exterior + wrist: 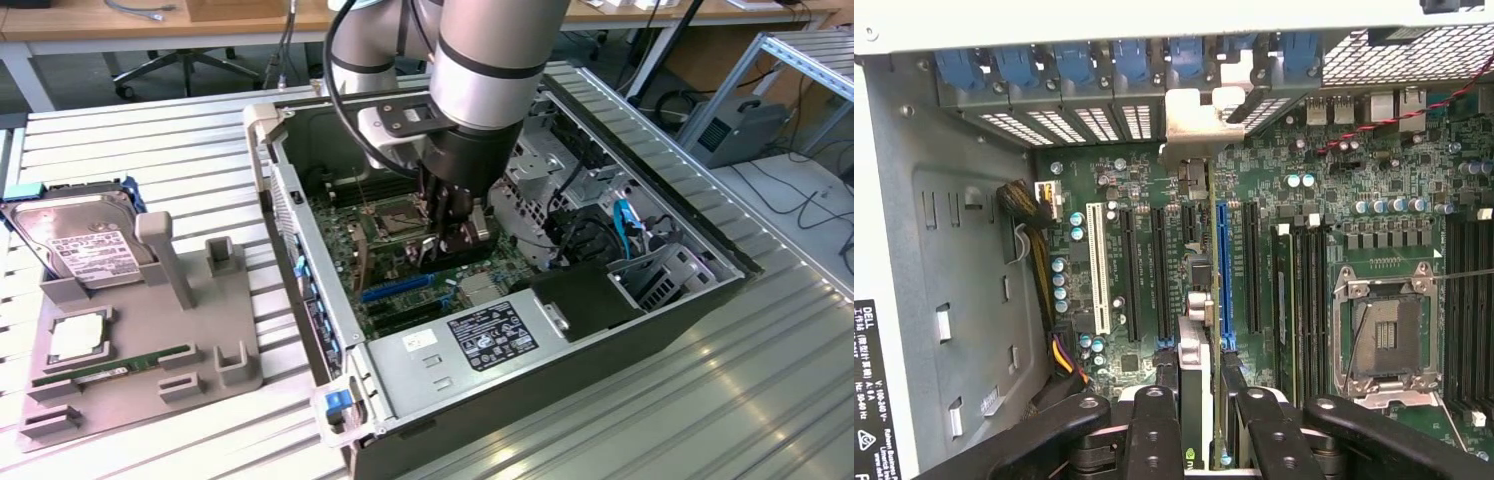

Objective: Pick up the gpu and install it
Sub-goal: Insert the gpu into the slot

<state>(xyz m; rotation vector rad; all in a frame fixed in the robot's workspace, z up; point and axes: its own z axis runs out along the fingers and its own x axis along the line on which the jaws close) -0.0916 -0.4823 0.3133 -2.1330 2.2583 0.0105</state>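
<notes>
Low in the wrist frame, gripper [1201, 425] stood part-closed, black fingers [1154, 430] pinching the gpu [1194, 350] by its top edge, card held edge-on and upright. Beyond, hung just over the motherboard [1334, 260] beside the blue slot [1226, 270], silver bracket [1199, 125] up at the case's rear wall. Judged light, stiff, fragile; best gripped on bare board edges. Centre of the exterior frame: inside the open computer case [441, 385].

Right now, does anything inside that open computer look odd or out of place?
Nothing looks damaged. The claw holds the gpu on edge above the board, its silver bracket at the rear openings. The processor socket sits empty, and a hard drive rests on a grey stand outside the case.
</notes>
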